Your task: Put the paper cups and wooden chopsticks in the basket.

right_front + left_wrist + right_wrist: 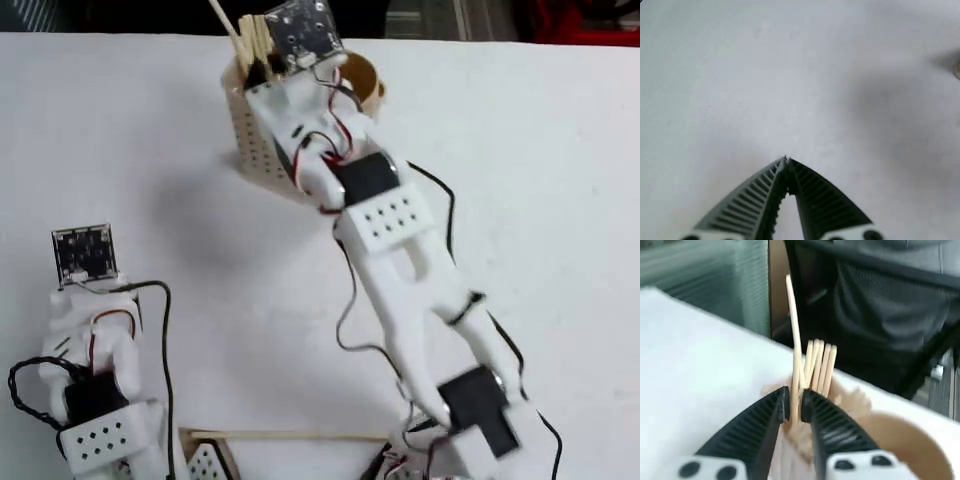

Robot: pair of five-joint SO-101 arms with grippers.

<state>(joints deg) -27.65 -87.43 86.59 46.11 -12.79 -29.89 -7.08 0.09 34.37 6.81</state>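
Left gripper was closed on nothing above the bare table. By the arm bases, 1 loose chopstick lay uncollected. Farther off, the right gripper pinched 1 upright chopstick over the basket. The basket seemingly already held other chopsticks and a paper cup.

chopsticks stand upright in the cream basket beside a paper cup; another chopstick lies apart.
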